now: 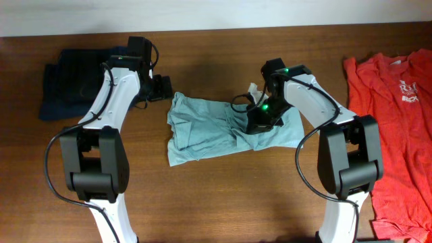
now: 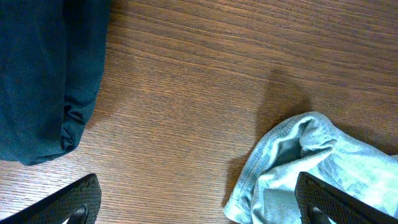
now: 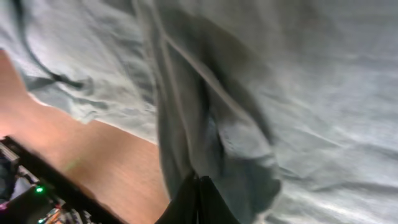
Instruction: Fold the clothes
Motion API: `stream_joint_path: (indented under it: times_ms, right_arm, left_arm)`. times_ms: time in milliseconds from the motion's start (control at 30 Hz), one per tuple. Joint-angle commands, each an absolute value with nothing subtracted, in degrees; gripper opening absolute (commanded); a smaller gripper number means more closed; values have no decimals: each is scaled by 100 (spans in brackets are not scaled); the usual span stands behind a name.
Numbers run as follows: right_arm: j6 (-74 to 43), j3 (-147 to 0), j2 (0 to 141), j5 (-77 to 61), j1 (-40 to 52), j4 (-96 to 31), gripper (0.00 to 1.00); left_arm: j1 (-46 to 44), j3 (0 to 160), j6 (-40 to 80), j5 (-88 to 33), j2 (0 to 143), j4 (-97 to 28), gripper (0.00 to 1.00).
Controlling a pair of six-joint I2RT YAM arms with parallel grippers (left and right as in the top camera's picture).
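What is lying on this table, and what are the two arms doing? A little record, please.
table: brown wood
middle: blue shirt, pale, crumpled
far left: navy garment, bunched
right edge: red shirt, spread out, partly out of view
left gripper: open, holding nothing, just off the blue shirt's left corner
right gripper: shut on a fold of the blue shirt
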State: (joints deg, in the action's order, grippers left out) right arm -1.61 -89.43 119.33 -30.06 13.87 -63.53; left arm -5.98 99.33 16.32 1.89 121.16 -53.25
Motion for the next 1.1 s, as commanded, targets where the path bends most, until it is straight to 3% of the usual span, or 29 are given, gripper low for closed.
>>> stream_joint_path:
  times_ms: [0, 333, 600, 800, 1067]
  right_arm:
    - [110, -8993, 11865, -3719, 1411, -6274, 7]
    - [276, -9074, 11865, -3988, 1382, -6189, 9]
    - [270, -9732, 11852, -3951, 692, -6442, 9]
    - [12, -9603, 11865, -2477, 486, -6989, 9]
    - [-322, -8774, 11865, -2366, 897, -6436, 9]
  left_arm:
    - [-600, 10007, 1627, 165, 11987, -5315, 99]
    - [-600, 10007, 1627, 165, 11987, -5315, 99]
    - [-600, 10007, 1627, 165, 11987, -5315, 99]
    - [-600, 10007, 1627, 165, 11987, -5315, 99]
    - [-600, 10007, 1627, 165, 11994, -5315, 99]
